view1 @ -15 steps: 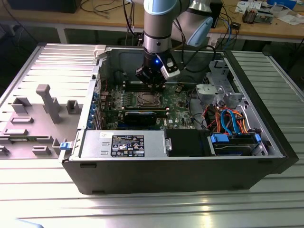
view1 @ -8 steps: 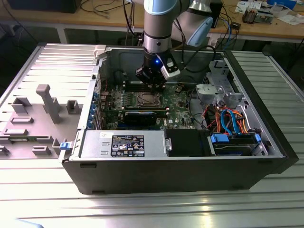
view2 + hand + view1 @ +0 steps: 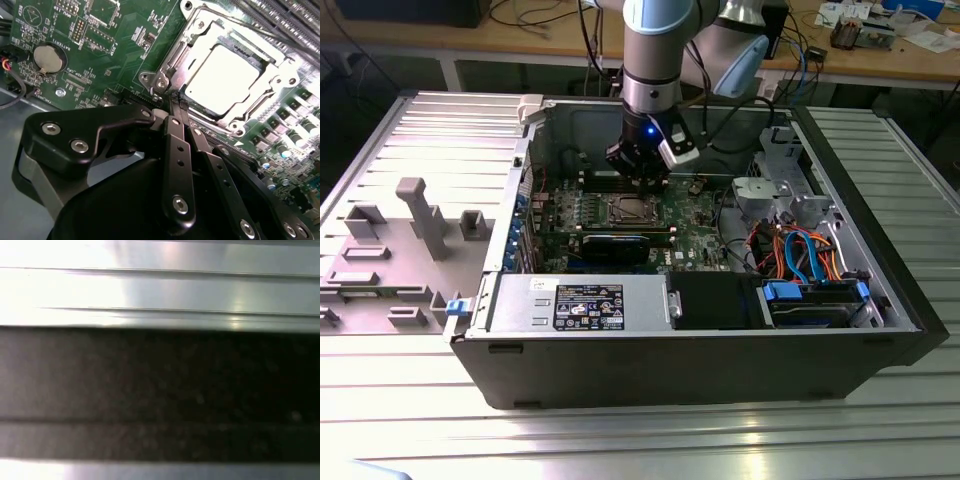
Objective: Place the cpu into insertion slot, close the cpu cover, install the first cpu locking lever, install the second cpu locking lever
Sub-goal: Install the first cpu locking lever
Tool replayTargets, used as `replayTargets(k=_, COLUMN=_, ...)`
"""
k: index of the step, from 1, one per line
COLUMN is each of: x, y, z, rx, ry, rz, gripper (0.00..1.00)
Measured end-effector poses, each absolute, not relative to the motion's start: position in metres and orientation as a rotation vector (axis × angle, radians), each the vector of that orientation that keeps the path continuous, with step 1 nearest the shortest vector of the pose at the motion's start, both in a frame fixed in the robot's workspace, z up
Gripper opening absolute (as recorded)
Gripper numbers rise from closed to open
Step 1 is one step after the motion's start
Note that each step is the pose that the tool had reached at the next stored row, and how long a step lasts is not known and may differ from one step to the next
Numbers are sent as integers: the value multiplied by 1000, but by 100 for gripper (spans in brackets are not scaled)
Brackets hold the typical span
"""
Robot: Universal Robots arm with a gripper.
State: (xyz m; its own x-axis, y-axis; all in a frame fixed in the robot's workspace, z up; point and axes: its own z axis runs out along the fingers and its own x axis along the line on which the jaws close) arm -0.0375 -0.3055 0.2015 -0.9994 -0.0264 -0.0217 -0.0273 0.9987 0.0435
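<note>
The cpu [image 3: 222,75] lies flat in the insertion slot [image 3: 250,127] on the green board, its metal top glaring white. The silver cpu cover [image 3: 272,85] is down around it, framing the chip through its window. My gripper [image 3: 176,104] is shut, the two black fingers [image 3: 175,145] pressed together with their tips at the corner of the socket frame, nothing visibly between them. In the exterior view the gripper [image 3: 642,180] hangs inside the open computer case just above the far edge of the socket [image 3: 628,210].
The case holds a power supply box [image 3: 585,303] at the front, drive bays and coloured cables [image 3: 800,255] on the exterior view's right, and black memory slots [image 3: 280,20] beside the socket. A coin battery [image 3: 49,57] sits on the board. A grey fixture [image 3: 420,215] stands outside, left.
</note>
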Motion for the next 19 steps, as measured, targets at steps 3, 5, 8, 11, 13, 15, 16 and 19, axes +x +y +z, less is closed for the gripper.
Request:
replayTargets(k=3, x=-37, y=-305, z=203, rx=-41, ry=3119, rz=86, gripper=11)
replayTargets(k=5, x=-37, y=-306, z=206, rx=-42, ry=3120, rz=85, gripper=11)
replayTargets(k=8, x=-37, y=-306, z=207, rx=-42, ry=3119, rz=84, gripper=11)
replayTargets(k=11, x=-37, y=-309, z=207, rx=-42, ry=3120, rz=83, gripper=11)
replayTargets(k=13, x=-37, y=-309, z=207, rx=-42, ry=3120, rz=83, gripper=11)
replayTargets(k=15, x=-37, y=-309, z=207, rx=-42, ry=3120, rz=83, gripper=11)
replayTargets(k=16, x=-37, y=-309, z=207, rx=-42, ry=3120, rz=82, gripper=11)
replayTargets(k=19, x=-37, y=-309, z=207, rx=-42, ry=3120, rz=82, gripper=11)
